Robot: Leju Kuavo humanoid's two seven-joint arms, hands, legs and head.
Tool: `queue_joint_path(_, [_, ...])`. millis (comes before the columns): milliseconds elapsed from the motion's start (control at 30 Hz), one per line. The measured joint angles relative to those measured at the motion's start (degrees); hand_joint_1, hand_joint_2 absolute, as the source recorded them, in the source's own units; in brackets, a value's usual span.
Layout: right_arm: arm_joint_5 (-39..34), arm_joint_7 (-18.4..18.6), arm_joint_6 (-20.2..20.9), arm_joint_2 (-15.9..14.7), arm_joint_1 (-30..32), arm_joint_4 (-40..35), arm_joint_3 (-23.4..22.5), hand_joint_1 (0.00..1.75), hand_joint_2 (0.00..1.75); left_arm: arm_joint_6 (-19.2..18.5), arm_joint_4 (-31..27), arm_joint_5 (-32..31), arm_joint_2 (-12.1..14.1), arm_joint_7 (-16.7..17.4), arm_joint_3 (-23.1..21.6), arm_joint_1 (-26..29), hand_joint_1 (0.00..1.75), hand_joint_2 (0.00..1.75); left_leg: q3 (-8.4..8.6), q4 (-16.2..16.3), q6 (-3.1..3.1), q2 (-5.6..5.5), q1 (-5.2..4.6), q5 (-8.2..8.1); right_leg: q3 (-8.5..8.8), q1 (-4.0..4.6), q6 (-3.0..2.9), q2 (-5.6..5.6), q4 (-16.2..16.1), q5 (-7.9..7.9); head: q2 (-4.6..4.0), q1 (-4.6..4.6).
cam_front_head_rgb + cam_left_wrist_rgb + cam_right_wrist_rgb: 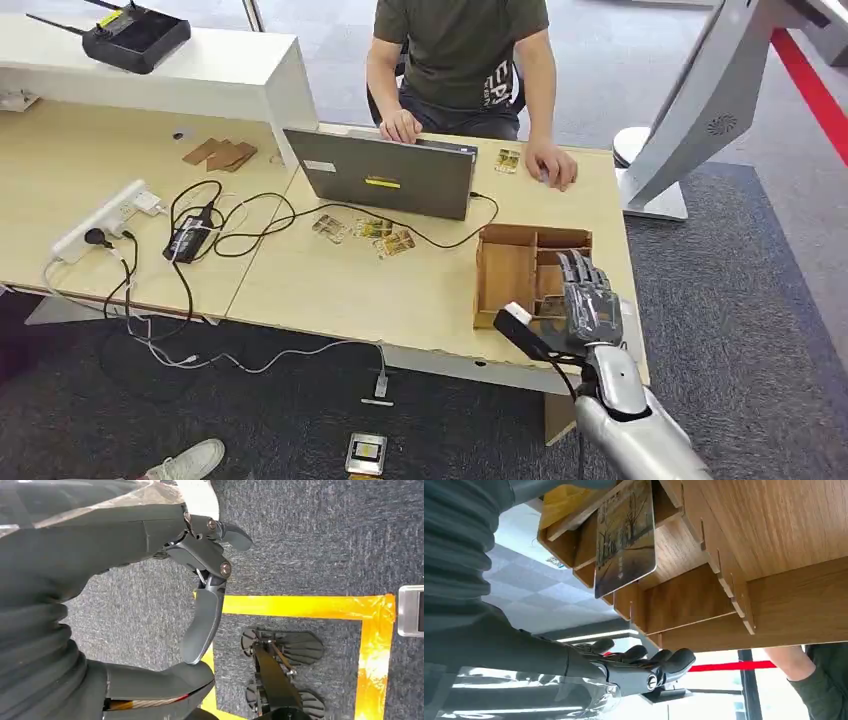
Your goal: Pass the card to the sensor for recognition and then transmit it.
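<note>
Right robot hand (587,300), fingers spread, hovers over wooden box (512,268) beside laptop (385,175).

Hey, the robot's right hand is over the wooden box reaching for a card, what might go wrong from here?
1. The right hand hangs over the wooden box with nothing gripped; the card stands between thin dividers, so the fingers may jam or knock it flat.
2. The box sits near the desk's front edge; a push could slide it off.
3. A person's hand rests on the desk behind the box, so a swing that way may hit it.
</note>
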Motion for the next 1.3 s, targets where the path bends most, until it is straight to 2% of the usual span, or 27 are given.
queue_joint_path(267, [-0.48,-0.61,-0.15,0.02,-0.12,1.46,0.31,0.00,1.75,-0.11,0.00,0.02,0.00,-0.06,-0.09,-0.01,0.00,1.75,-0.01,0.00,0.00,0.00,0.00,0.00,0.00,0.00,0.00,0.00,0.00,0.00,0.00,0.02])
queue_joint_path(800, [-1.97,-2.47,-3.48,0.77,-1.01,6.01,0.68,0.00,1.75,0.37,0.00,0.15,0.00,-0.09,-0.11,-0.01,0.00,1.75,0.00,0.00,0.00,0.00,0.00,0.00,0.00,0.00,0.00,0.00,0.00,0.00,0.00,0.00])
queue_joint_path(833, [-2.01,-2.49,-3.59,0.83,-1.03,6.21,0.70,0.51,1.75,0.37,0.00,0.17,0.00,-0.11,-0.11,-0.01,0.00,1.75,0.00,0.00,0.00,0.00,0.00,0.00,0.00,0.00,0.00,0.00,0.00,0.00,0.00,0.00])
queue_joint_path(867, [-2.08,-2.49,-3.65,0.87,-1.08,6.51,0.70,1.57,1.75,0.42,0.00,0.15,0.00,-0.22,-0.11,-0.02,0.00,1.75,0.00,0.00,0.00,0.00,0.00,0.00,0.00,0.00,0.00,0.00,0.00,0.00,0.00,0.00])
queue_joint_path(1033, [-2.54,-2.78,-3.82,1.09,-1.20,7.80,0.72,1.68,1.75,0.42,0.00,0.22,0.00,-0.31,-0.13,-0.02,0.00,1.75,-0.01,0.00,0.00,0.00,0.00,0.00,0.00,0.00,0.00,0.00,0.00,0.00,0.00,0.00])
queue_joint_path(1300, [-2.91,-3.67,-5.59,1.62,-1.68,9.97,0.72,1.66,1.75,0.48,0.00,0.44,0.00,-0.42,-0.17,-0.03,0.00,1.75,0.00,0.00,0.00,0.01,0.00,0.00,0.01,0.00,0.00,0.00,0.00,0.00,0.00,0.00])
